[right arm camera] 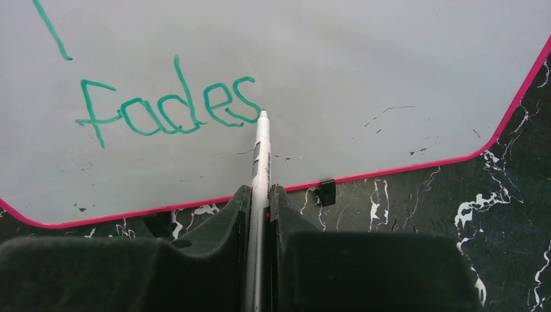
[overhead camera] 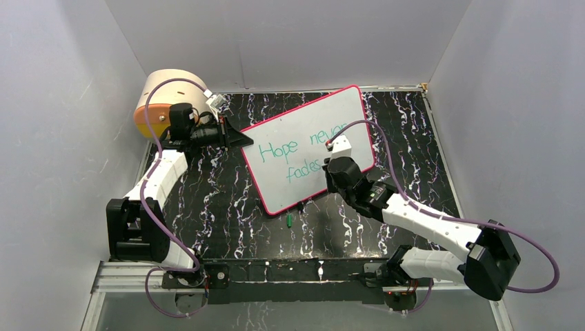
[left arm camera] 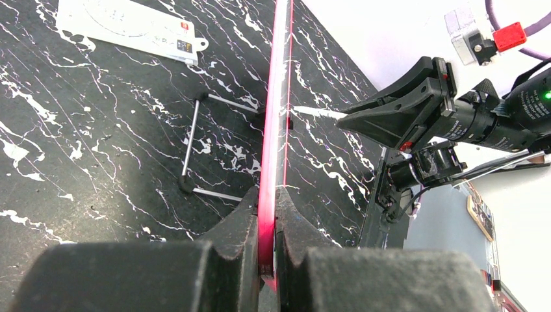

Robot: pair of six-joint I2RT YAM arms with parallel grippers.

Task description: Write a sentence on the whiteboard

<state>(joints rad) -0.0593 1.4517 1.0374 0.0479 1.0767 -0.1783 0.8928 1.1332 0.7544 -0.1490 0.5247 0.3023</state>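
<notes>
Top external view: at centre left, the left gripper (overhead camera: 238,138) is clamped on the left rim of the whiteboard (overhead camera: 303,121), which sits askew at mid-frame on the table (overhead camera: 214,193). The sentence (overhead camera: 298,155), "Hope never fades" in teal, runs across it in two lines. Right of the words, the right gripper (right arm camera: 260,198) pinches a pen (right arm camera: 262,149) whose tip meets the board at the end of "fades".
</notes>
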